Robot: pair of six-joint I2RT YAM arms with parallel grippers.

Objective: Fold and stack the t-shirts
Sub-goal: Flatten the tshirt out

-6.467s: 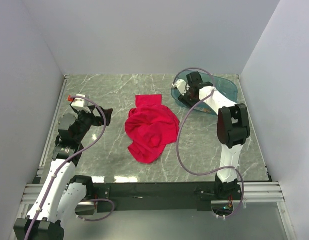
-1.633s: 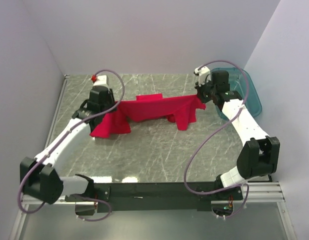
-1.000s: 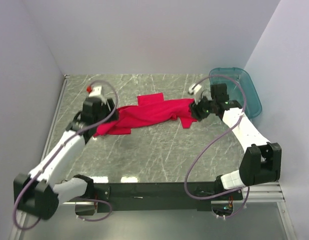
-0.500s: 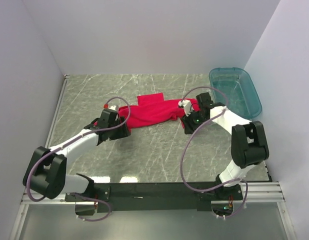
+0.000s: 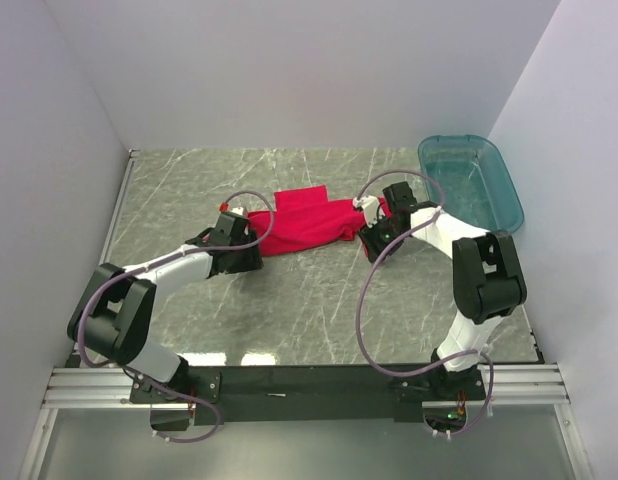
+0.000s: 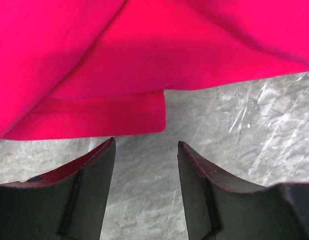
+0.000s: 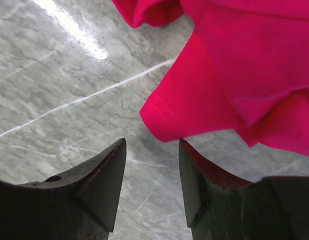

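The grey marbled worktop (image 5: 319, 300) carries one red t-shirt (image 5: 299, 222). It lies toward the far middle as a bunched band running left to right, with a flatter flap sticking out on its far side. It is neither spread out nor folded, so the task looks to be in its early part. A teal tub (image 5: 469, 180) stands at the far right corner, apart from the cloth.

Both arms reach in low from the near side, one to each end of the band. The left hand (image 6: 146, 150) is about half open and closing with nothing between its fingers. It hovers just near of a hem corner (image 6: 157, 112), where at least two layers overlap. The right hand (image 7: 152, 150) is likewise about half open and empty, pointing at a stitched corner (image 7: 157, 120) that lies flat on the stone, with looser folds bulging to its right.

The step in hand appears to be taking a fresh hold on both ends so the shirt can be drawn out flat. To do it well:

- Each hand should come in nearly level with the worktop.
- One finger should slide under the edge and the other pass over it.
- The hand should close well inside the hem, not on its very tip.
- On the left, the stacked layers could be pinched together, which would keep the cloth bunched.
- Both ends should be lifted and drawn apart evenly, so the soft cotton does not twist.
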